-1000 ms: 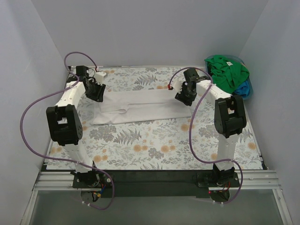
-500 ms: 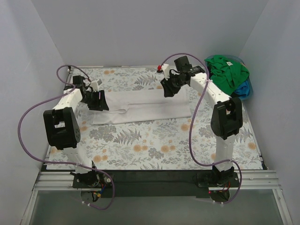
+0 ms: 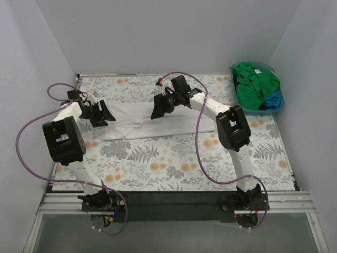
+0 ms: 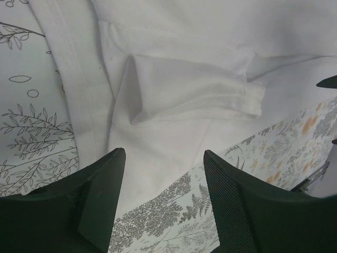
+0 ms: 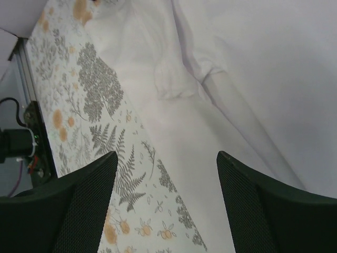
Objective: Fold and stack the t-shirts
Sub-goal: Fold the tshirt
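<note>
The white t-shirt (image 3: 134,117) lies as a long folded strip across the far half of the floral cloth. My left gripper (image 3: 103,113) is open and empty over the shirt's left end. The left wrist view shows its jaws (image 4: 164,153) spread above a folded sleeve (image 4: 210,92) and the shirt's near edge. My right gripper (image 3: 158,109) is open and empty over the middle of the strip. In the right wrist view its jaws (image 5: 167,155) straddle the shirt's (image 5: 253,79) near edge. A green t-shirt (image 3: 254,81) and a blue one (image 3: 274,100) lie bunched at the far right.
The green and blue shirts sit in a blue bin (image 3: 280,108) at the table's far right corner. The floral cloth (image 3: 174,158) covers the table. Grey walls close in on the left, back and right. Purple cables loop from both arms.
My right gripper has swung left from the shirt's right end to its middle. My left gripper has shifted a little left and outward at the shirt's left end.
</note>
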